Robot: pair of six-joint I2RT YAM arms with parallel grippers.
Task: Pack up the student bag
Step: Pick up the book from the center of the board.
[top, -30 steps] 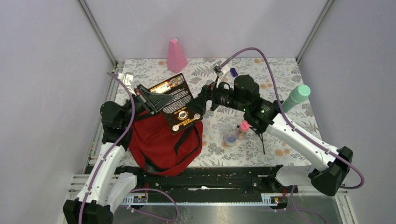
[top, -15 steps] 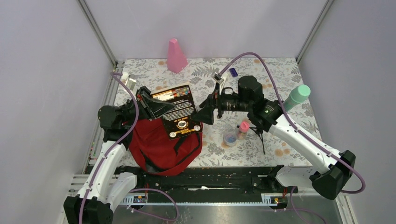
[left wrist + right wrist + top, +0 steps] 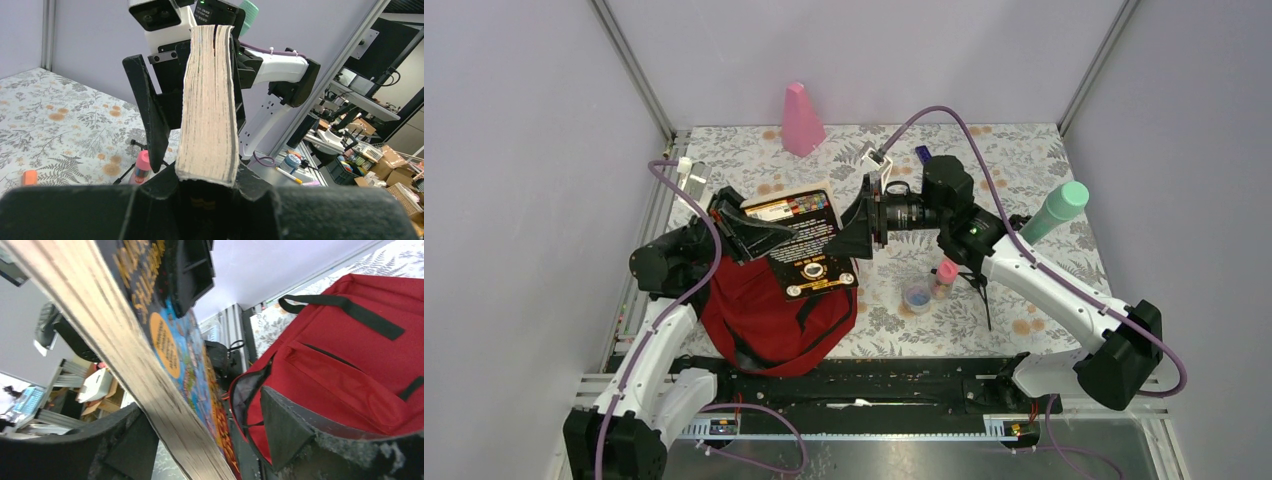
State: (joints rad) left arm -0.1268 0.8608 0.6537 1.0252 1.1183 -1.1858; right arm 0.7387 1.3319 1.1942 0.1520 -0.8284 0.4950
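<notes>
The dark red student bag (image 3: 769, 315) lies on the table in front of the left arm, and its zipper mouth gapes open in the right wrist view (image 3: 350, 370). My left gripper (image 3: 742, 230) is shut on a thick black-covered book (image 3: 809, 240) and holds it tilted above the bag. The book's page edge rises between the jaws in the left wrist view (image 3: 210, 100). My right gripper (image 3: 856, 232) is open at the book's right edge. Its jaws straddle the book (image 3: 165, 345), and the right-hand finger (image 3: 285, 425) stands apart from the cover.
A pink cone (image 3: 802, 120) stands at the back. A green-capped bottle (image 3: 1057, 210) stands at the right. A pink-capped bottle (image 3: 944, 277), a small clear pot (image 3: 916, 293) and a black stand (image 3: 982, 295) sit under the right arm. A small blue item (image 3: 923, 154) lies near the back.
The right gripper stayed at the book's right edge and began to close its jaws. The left gripper turned the book and shifted it slightly toward the front over the bag.
</notes>
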